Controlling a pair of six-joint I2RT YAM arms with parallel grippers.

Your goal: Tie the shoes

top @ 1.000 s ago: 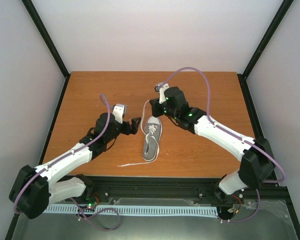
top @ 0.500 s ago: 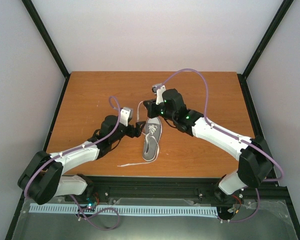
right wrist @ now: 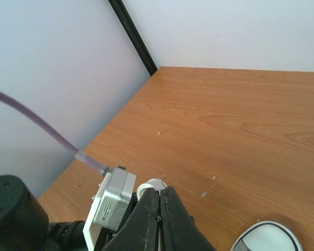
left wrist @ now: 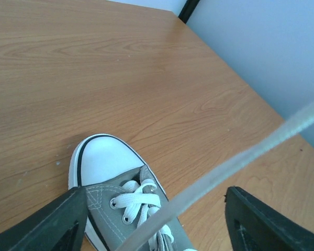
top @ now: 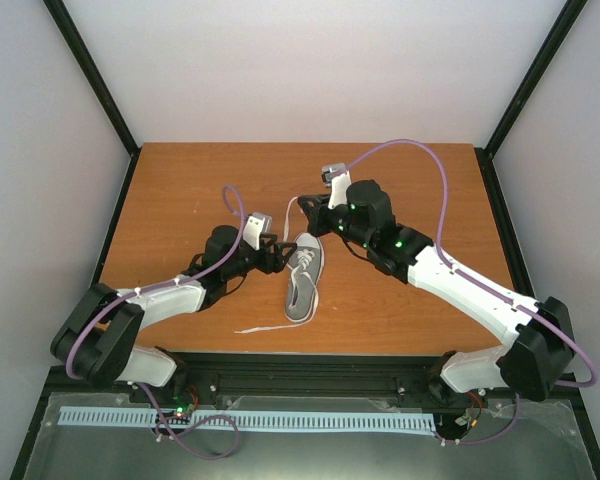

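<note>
The grey sneaker [top: 302, 283] lies mid-table, its white toe cap [left wrist: 102, 158] pointing to the far side. My left gripper [top: 279, 253] is open just left of the toe; in the left wrist view [left wrist: 154, 194] its fingers [left wrist: 52, 225] straddle the laced front. One white lace [left wrist: 235, 162] runs taut and blurred across that view between the fingers. My right gripper [top: 305, 207] is shut on that lace's end [right wrist: 150, 186], raised beyond the toe. The other lace [top: 263, 325] lies loose on the table by the heel.
The wooden table [top: 180, 190] is ringed by black frame posts and white walls. In the right wrist view the left wrist camera [right wrist: 112, 201] sits just left of the shut fingers, and the toe cap [right wrist: 267, 239] shows at the lower right.
My left gripper has moved right, up to the shoe's toe. My right gripper went left, then back right and slightly farther, still holding the lace end.
</note>
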